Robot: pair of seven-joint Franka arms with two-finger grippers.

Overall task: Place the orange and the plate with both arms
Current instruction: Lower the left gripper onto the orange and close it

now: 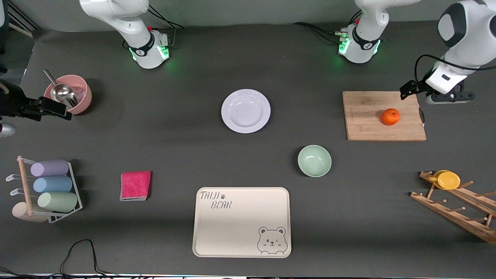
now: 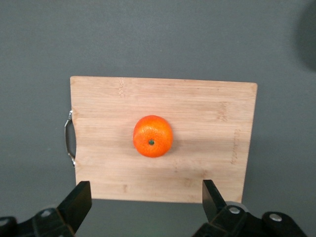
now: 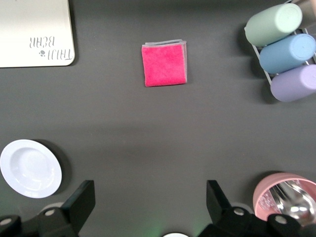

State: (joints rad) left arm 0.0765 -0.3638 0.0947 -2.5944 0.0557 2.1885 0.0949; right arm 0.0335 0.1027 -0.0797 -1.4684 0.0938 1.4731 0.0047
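"TAIJI BEAR" tray (image 1: 241, 222) (cream) nearest camera.

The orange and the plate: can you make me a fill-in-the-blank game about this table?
1. The orange sits on a wooden ____.
2. The left pincer hangs open over the edge of the cutting board, and the right pincer is ____ too.
3. The plate has ____ on it.
4. The green bowl lies ____ to the front camera than the plate.

Missing words: cutting board; open; nothing; nearer
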